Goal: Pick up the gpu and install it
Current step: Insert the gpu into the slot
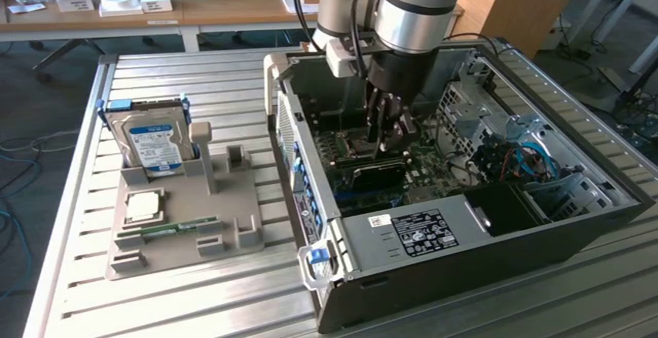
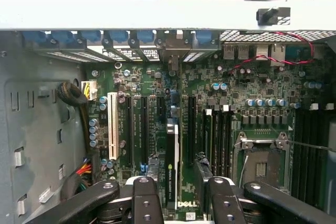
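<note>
- Slatted pale metal bench (image 1: 206, 292) in lab, w/ open dark PC tower case (image 1: 575, 230) lying on its side at approx 3 o'clock of grey parts fixture (image 1: 180, 222).
- Gpu (image 2: 170, 166), thin flat green card w/ dark face, standing on edge over motherboard slots (image 2: 137, 124), pale bracket end toward 12 o'clock in wrist view.
- Black two-finger gripper (image 2: 176, 195) part open, straddling card's top edge; actual contact unclear.
- Prob light, stiff, fragile: pinch board edges, avoid components.
</note>
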Available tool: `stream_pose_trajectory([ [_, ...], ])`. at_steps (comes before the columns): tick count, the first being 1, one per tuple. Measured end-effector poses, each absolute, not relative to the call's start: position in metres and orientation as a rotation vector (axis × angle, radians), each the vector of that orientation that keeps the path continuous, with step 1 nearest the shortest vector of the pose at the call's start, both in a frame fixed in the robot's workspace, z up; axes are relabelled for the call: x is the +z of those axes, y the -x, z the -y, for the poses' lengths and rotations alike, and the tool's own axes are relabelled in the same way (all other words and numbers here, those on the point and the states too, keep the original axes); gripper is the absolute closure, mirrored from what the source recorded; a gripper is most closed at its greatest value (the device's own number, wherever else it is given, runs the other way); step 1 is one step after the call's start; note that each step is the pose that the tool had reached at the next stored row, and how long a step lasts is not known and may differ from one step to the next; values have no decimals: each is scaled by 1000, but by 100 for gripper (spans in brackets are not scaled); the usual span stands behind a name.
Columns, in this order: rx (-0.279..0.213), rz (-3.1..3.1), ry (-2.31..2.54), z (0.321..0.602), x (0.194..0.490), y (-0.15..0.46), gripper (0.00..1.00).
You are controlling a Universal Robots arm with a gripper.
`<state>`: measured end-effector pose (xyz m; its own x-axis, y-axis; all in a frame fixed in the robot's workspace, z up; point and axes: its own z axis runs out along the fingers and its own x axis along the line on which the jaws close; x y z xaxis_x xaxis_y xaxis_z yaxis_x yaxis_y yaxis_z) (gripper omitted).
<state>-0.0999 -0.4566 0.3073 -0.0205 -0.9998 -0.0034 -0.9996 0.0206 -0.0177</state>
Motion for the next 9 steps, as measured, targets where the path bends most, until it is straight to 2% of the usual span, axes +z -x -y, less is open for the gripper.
stream_pose_trajectory([
  [9,-16,-2234,2188,457,308,100,60],
])
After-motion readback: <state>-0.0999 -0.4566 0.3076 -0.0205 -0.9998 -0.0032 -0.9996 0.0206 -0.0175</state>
